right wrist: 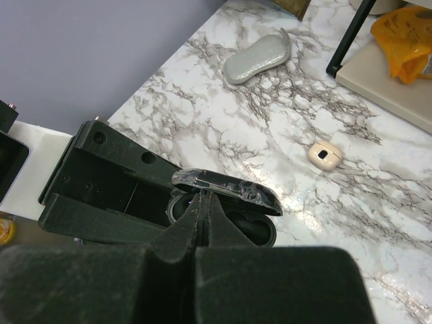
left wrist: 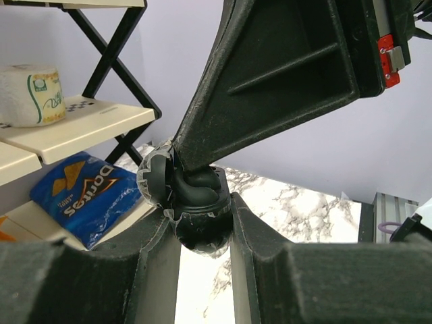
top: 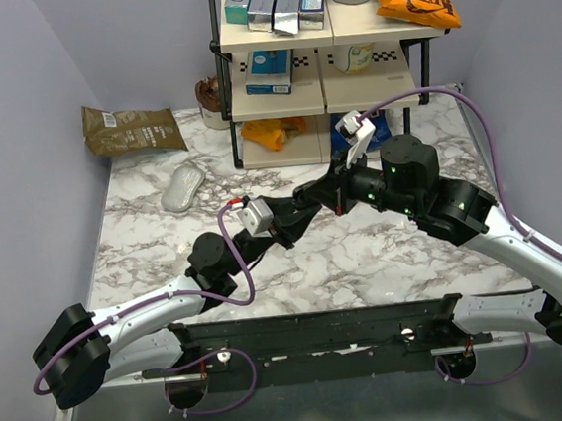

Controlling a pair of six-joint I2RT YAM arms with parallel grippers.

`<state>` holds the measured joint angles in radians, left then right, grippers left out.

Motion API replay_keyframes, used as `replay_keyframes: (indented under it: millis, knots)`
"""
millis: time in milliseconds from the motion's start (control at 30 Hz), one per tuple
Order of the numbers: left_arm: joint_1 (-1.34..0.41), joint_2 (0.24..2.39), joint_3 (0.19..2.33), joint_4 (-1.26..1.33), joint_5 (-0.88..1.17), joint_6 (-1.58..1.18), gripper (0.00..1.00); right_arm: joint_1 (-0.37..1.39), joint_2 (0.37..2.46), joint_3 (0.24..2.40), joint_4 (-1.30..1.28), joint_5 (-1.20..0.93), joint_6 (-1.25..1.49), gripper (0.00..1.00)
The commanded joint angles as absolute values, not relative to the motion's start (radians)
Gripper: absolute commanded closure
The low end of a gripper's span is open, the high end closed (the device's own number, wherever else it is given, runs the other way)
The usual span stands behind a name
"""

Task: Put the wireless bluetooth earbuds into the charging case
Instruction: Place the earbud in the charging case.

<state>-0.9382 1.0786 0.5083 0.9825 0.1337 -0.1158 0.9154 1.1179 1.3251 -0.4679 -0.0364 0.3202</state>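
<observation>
My left gripper is shut on the black charging case, holding it above the marble table with its lid swung open. In the right wrist view the glossy lid stands up over the dark wells. My right gripper is shut, its fingers pressed together, with the tips down inside the open case. A rounded black earbud lies in the cavity right under those tips. In the top view the two grippers meet over the table's middle, left gripper against right gripper. No other earbud shows.
A grey oval pod lies on the table at the back left. A small beige case rests on the marble near the shelf rack. A blue Doritos bag sits on its lowest shelf. A brown bag leans in the back left corner.
</observation>
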Motion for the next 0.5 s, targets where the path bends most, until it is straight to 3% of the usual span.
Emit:
replay_keyframes:
  millis: [0, 467]
  knots:
    - [-0.942, 1.051, 0.537, 1.066, 0.112, -0.104, 1.0, 0.922, 1.118, 1.318, -0.529, -0.052, 0.311, 0.99]
    - [-0.942, 1.062, 0.541, 1.098, 0.098, -0.124, 1.0, 0.922, 1.034, 1.25, -0.445, -0.144, 0.264, 0.99]
